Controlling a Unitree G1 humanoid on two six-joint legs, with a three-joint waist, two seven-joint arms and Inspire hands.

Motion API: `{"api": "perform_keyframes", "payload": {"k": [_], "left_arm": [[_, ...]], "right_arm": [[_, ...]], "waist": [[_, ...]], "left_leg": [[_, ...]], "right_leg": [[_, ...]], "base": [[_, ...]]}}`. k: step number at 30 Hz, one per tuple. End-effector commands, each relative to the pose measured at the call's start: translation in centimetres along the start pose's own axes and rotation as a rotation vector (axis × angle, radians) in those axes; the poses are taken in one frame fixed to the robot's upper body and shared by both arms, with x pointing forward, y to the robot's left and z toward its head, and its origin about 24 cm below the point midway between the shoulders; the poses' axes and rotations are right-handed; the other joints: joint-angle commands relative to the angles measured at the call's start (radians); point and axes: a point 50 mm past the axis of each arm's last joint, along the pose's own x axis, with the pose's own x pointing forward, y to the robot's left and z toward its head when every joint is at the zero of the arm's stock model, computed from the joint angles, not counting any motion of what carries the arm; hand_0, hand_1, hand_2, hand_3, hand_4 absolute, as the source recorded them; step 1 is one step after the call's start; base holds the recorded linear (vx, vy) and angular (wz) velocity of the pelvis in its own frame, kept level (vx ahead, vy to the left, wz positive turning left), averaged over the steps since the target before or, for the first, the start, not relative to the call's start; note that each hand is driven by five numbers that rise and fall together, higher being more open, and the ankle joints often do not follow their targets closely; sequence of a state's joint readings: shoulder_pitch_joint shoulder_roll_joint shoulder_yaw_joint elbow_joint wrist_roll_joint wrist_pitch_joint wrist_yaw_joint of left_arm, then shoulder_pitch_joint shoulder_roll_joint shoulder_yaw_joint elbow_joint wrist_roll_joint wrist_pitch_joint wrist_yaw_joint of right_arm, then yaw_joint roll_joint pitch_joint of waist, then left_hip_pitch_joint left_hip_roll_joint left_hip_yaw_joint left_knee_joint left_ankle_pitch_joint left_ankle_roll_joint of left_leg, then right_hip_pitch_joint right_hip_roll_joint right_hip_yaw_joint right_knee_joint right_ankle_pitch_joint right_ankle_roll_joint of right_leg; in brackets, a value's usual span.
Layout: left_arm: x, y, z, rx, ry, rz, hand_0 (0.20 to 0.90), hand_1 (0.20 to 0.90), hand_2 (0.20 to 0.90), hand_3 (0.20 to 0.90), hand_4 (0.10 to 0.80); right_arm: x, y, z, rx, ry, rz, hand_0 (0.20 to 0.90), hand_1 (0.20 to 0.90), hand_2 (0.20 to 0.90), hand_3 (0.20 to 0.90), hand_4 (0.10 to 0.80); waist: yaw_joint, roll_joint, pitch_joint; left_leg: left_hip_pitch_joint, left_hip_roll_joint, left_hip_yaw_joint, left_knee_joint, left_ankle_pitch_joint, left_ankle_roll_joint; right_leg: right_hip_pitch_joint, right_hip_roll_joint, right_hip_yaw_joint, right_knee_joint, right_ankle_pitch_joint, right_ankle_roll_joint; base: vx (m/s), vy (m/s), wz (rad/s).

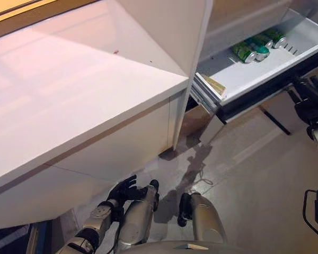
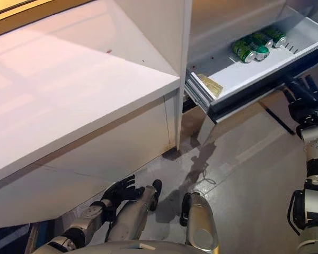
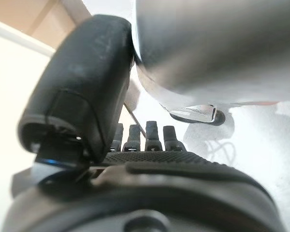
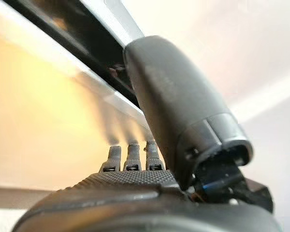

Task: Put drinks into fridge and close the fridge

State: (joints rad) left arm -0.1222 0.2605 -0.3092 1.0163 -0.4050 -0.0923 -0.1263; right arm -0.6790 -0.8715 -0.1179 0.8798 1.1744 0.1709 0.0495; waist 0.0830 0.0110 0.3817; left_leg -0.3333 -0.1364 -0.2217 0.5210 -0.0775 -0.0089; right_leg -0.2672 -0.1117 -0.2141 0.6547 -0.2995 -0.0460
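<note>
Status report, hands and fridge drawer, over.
Right hand open at drawer front. Left hand open, idle, low. Cans inside; drawer open. Nothing blocking.

- Bright overall, with the glossy white countertop washed pale pink and near blown out toward the left.
- Soft dark shadows pool on the grey floor under the open white fridge drawer.
- Wrist views are pretty mushy: warm orange glow, close parts way out of focus.

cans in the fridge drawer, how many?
4 green cans visible, lying side by side at the far end of the open fridge drawer, in a row running toward its far corner. None elsewhere in view; the far one is partly hidden, so more may be.
</note>
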Motion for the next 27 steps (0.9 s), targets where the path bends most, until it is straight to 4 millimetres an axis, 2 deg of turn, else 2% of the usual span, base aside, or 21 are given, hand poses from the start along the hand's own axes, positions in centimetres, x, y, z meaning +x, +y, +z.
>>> {"api": "perform_keyframes", "payload": {"k": [1, 6, 8, 9, 10, 12, 15, 17, 22, 23, 27], "left_arm": [[-4.7, 5.2, -7.9, 0.127, 0.274, 0.120, 0.900, 0.900, 0.900, 0.900, 0.800], [-5.1, 5.5, -8.4, 0.135, 0.280, 0.120, 0.900, 0.900, 0.900, 0.900, 0.800], [-5.3, 5.6, -8.7, 0.134, 0.288, 0.122, 0.900, 0.900, 0.900, 0.900, 0.800], [-5.4, 5.5, -8.9, 0.132, 0.292, 0.123, 0.900, 0.900, 0.900, 0.900, 0.800], [-5.6, 5.3, -9.4, 0.127, 0.298, 0.127, 0.900, 0.900, 0.900, 0.900, 0.800], [-5.6, 5.0, -9.7, 0.118, 0.307, 0.132, 0.900, 0.900, 0.900, 0.900, 0.800], [-5.4, 4.5, -9.8, 0.106, 0.320, 0.132, 0.900, 0.900, 0.900, 0.900, 0.800], [-5.2, 4.3, -9.9, 0.098, 0.325, 0.133, 0.900, 0.900, 0.900, 0.900, 0.800], [-5.0, 4.0, -9.9, 0.088, 0.324, 0.136, 0.900, 0.900, 0.900, 0.900, 0.800], [-5.0, 4.0, -9.9, 0.090, 0.324, 0.134, 0.900, 0.900, 0.900, 0.900, 0.800], [-4.5, 3.9, -9.1, 0.088, 0.306, 0.121, 0.900, 0.900, 0.900, 0.900, 0.800]], "right_arm": [[0.4, 10.8, 3.1, -0.025, -0.099, 0.509, 0.900, 0.900, 0.900, 0.900, 0.800], [0.4, 10.1, 4.8, -0.118, -0.189, 0.387, 0.900, 0.900, 0.900, 0.900, 0.800], [0.3, 9.6, 6.1, -0.163, -0.306, 0.255, 0.900, 0.900, 0.900, 0.900, 0.800], [-0.2, 9.4, 7.5, -0.205, -0.442, 0.117, 0.900, 0.900, 0.900, 0.900, 0.800], [-1.3, 9.8, 9.1, -0.234, -0.630, 0.006, 0.900, 0.900, 0.900, 0.900, 0.800], [-3.5, 11.3, 10.5, -0.314, -0.876, -0.103, 0.900, 0.900, 0.900, 0.900, 0.800], [-6.5, 13.2, 11.1, -0.401, -1.147, -0.204, 0.900, 0.900, 0.900, 0.900, 0.800], [-7.6, 13.2, 10.7, -0.429, -1.225, -0.238, 0.900, 0.900, 0.900, 0.900, 0.800], [-8.1, 8.6, 8.7, -0.378, -1.206, -0.376, 0.900, 0.900, 0.900, 0.900, 0.800], [-8.1, 8.4, 8.6, -0.377, -1.204, -0.386, 0.900, 0.900, 0.900, 0.900, 0.800], [-7.4, 4.4, 6.7, -0.428, -1.108, -0.546, 0.900, 0.900, 0.900, 0.900, 0.800]], "waist": [[0.115, -0.028, -0.110], [0.121, -0.036, -0.134], [0.117, -0.040, -0.146], [0.111, -0.042, -0.151], [0.100, -0.042, -0.157], [0.083, -0.042, -0.168], [0.052, -0.040, -0.180], [0.033, -0.038, -0.187], [-0.024, -0.046, -0.226], [-0.024, -0.047, -0.228], [-0.050, -0.046, -0.269]], "left_leg": [[0.084, -0.007, 0.052, -0.080, -0.068, 0.087], [0.140, 0.007, 0.034, -0.149, -0.046, 0.080], [0.164, 0.014, 0.036, -0.172, -0.040, 0.078], [0.177, 0.018, 0.039, -0.183, -0.040, 0.078], [0.192, 0.023, 0.045, -0.194, -0.040, 0.079], [0.204, 0.029, 0.056, -0.214, -0.030, 0.079], [0.225, 0.032, 0.073, -0.237, -0.027, 0.080], [0.241, 0.035, 0.089, -0.256, -0.026, 0.082], [0.283, 0.047, 0.141, -0.321, -0.023, 0.082], [0.286, 0.048, 0.143, -0.325, -0.022, 0.082], [0.321, 0.055, 0.165, -0.398, -0.001, 0.073]], "right_leg": [[0.052, 0.032, 0.031, -0.043, 0.054, -0.024], [0.108, 0.033, 0.023, -0.119, 0.077, -0.011], [0.130, 0.036, 0.028, -0.156, 0.090, -0.005], [0.141, 0.038, 0.033, -0.176, 0.098, -0.002], [0.151, 0.042, 0.045, -0.196, 0.106, 0.004], [0.161, 0.048, 0.060, -0.234, 0.129, 0.010], [0.180, 0.053, 0.091, -0.289, 0.153, 0.019], [0.192, 0.056, 0.110, -0.321, 0.167, 0.025], [0.227, 0.065, 0.158, -0.425, 0.204, 0.046], [0.230, 0.066, 0.160, -0.431, 0.207, 0.046], [0.259, 0.071, 0.176, -0.520, 0.252, 0.060]], "base": [[0.072, -0.001, 0.26], [0.047, -0.020, 0.21], [0.039, -0.016, 0.09], [0.036, -0.003, 0.06], [0.012, 0.006, 0.04], [0.003, 0.009, -0.04], [0.000, 0.038, -0.19], [-0.015, 0.045, -0.32], [-0.030, 0.011, -0.31], [-0.026, -0.005, -0.28], [-0.028, -0.013, -0.35]]}}
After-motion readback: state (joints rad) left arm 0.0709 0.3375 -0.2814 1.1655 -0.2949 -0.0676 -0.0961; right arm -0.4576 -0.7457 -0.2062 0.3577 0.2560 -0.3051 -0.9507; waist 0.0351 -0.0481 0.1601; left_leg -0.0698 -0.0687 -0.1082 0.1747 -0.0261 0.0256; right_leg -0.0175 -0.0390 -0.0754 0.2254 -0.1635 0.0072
